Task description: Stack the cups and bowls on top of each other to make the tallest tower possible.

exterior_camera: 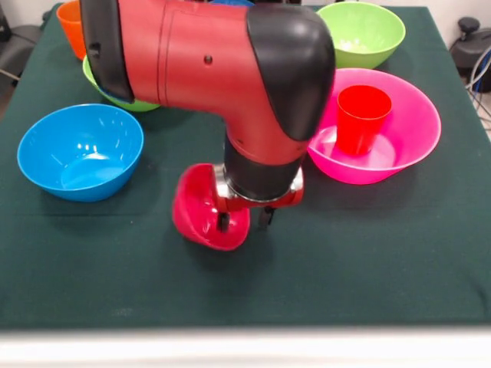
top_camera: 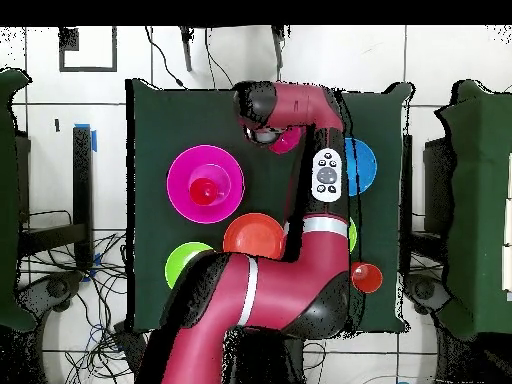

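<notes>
Crimson small bowl (exterior_camera: pixel 201 208) sits tilted on its side near the middle of the green tabletop (exterior_camera: pixel 368 253), rim facing right toward the arm's wrist. Pincer (exterior_camera: pixel 244 221) has one finger (exterior_camera: pixel 222 222) inside the bowl and the other just outside the rim, so it's straddling the wall; it's open, not pinched on the rim, though the wrist hides part of it. Bowl's lower edge looks to be at or just above the cloth, can't tell which. Right of it, well apart: big pink bowl (exterior_camera: pixel 406 134) with the red cup (exterior_camera: pixel 361 116) standing upright inside, mouth up. Light blue bowl (exterior_camera: pixel 80 151) sits to the left, upright, on its own. Far side: lime green bowl (exterior_camera: pixel 362 32) at far right, a second lime green bowl (exterior_camera: pixel 115 96) mostly hidden behind the arm, orange cup (exterior_camera: pixel 70 27) at the far left corner. Overhead view adds an orange bowl (top_camera: pixel 252 236) by the arm's base and shows the same orange cup near the tabletop edge.
</notes>
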You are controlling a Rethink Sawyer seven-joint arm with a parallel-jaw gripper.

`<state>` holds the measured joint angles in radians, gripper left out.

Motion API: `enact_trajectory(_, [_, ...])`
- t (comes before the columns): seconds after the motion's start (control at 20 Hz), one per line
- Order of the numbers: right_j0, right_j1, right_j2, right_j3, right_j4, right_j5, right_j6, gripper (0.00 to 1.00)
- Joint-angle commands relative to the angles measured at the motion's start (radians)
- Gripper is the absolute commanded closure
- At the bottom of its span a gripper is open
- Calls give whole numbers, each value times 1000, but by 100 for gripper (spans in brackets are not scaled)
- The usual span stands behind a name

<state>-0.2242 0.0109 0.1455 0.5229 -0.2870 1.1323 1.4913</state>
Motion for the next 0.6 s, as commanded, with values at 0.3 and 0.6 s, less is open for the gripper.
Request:
enact_trajectory(0.3, [88,234,123,-339,-210,37,-323,0])
enact_trajectory(0.6, [103,252,166,-414,-280,123,-339,100])
